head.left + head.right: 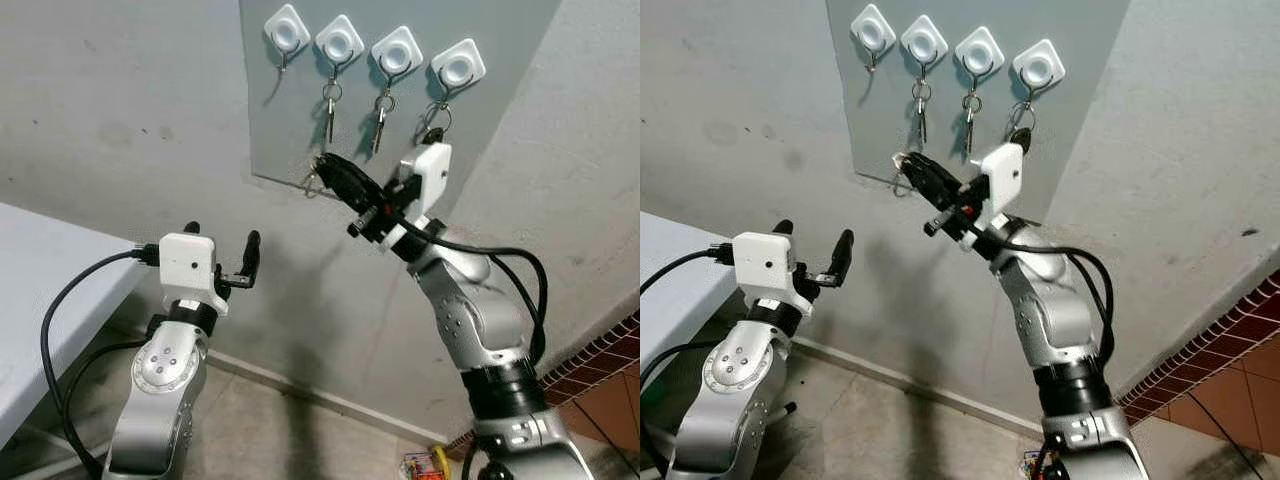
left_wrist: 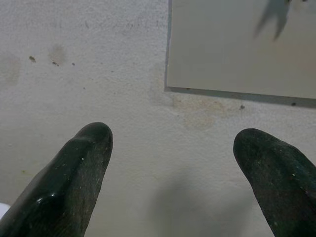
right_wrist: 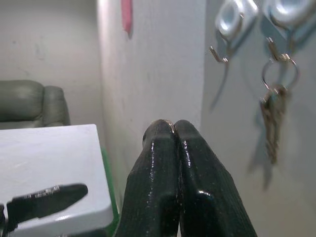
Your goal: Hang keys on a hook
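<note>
Four white hooks sit in a row on a grey wall board (image 1: pixel 500 60). The leftmost hook (image 1: pixel 287 30) is bare; the other three each carry keys (image 1: pixel 329 108). My right gripper (image 1: pixel 323 163) is raised to the board's lower edge, below and slightly right of the bare hook, shut on a key ring whose keys (image 1: pixel 310 184) dangle beneath the tips. In the right wrist view the shut fingers (image 3: pixel 170 163) show a sliver of ring at their tips, with the bare hook (image 3: pixel 218 52) beyond. My left gripper (image 1: pixel 222 236) is open, lower left, facing the plain wall.
A white table (image 1: pixel 40 300) stands at the left, close to my left arm. A small colourful packet (image 1: pixel 425 465) lies on the floor by the wall. Red brick-pattern tiling (image 1: pixel 600 370) starts at the lower right. A green sofa (image 3: pixel 29 103) shows behind the table.
</note>
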`<state>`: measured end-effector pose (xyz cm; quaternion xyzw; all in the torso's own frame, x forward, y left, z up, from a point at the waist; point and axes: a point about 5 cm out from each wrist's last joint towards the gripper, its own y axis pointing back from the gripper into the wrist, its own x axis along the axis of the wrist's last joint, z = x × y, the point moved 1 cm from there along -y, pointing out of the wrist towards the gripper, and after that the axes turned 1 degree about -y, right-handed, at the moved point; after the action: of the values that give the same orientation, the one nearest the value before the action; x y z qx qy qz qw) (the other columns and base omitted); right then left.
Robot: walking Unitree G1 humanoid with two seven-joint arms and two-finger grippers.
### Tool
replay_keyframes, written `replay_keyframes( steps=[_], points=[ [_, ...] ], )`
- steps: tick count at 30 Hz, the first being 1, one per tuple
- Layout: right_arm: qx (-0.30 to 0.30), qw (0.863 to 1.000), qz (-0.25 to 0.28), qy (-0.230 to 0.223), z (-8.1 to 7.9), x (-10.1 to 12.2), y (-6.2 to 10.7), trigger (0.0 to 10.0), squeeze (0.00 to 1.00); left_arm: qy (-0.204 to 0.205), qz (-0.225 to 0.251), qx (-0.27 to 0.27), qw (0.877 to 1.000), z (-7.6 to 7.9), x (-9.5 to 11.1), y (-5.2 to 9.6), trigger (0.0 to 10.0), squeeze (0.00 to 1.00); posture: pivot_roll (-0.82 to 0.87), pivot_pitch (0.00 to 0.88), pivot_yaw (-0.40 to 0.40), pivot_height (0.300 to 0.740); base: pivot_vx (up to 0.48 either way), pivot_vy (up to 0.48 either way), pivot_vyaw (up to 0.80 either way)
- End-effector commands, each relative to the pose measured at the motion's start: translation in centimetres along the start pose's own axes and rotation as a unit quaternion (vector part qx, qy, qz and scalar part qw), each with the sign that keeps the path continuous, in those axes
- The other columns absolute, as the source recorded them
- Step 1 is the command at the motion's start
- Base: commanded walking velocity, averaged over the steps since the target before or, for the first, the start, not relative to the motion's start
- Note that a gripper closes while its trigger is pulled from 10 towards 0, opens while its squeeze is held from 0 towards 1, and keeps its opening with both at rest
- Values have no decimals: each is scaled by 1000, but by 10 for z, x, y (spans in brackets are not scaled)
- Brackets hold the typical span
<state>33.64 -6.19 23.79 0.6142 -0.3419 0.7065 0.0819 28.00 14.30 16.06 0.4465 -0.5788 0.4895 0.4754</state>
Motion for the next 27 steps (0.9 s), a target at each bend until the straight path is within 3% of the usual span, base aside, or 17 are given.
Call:
replay_keyframes(
  steps=[1,5,10,16,18,21,22,25,27],
  points=[
    [16,1000,2,-2,0,3,-4,10000,0,1,4,-5,1000,3,4,0,10000,0,-3,93,-53,740,0,0,0],
    [27,1000,1,7,1,5,-10,10000,0,8,2,-1,1000,2,4,2,10000,0,-2,94,-54,740,0,0,0],
    [-11,1000,-3,10,8,0,-3,10000,0,12,-3,14,1000,-4,3,3,10000,0,10,93,-63,740,0,0,0],
    [-11,1000,-3,9,8,0,-3,10000,0,12,-4,14,1000,-4,3,4,10000,0,10,93,-63,740,0,0,0],
    [-121,992,-17,8,25,-19,29,10000,0,23,-11,35,999,-14,-2,7,10000,0,13,90,-56,740,0,0,0],
    [-200,979,-30,24,34,-30,63,10000,0,31,-25,50,998,-21,-11,10,10000,0,-9,82,-36,740,0,0,0],
    [-200,979,-30,24,34,-30,63,10000,0,31,-25,50,998,-21,-11,10,10000,0,-9,82,-36,740,0,0,0],
    [-255,965,-42,40,35,-36,99,10000,0,30,-38,61,997,-25,-22,12,10000,0,-20,78,-28,740,0,0,0],
    [-261,963,-47,41,33,-38,105,10000,0,29,-39,62,997,-25,-23,12,10000,0,-28,77,-22,740,0,0,0]
  ],
)
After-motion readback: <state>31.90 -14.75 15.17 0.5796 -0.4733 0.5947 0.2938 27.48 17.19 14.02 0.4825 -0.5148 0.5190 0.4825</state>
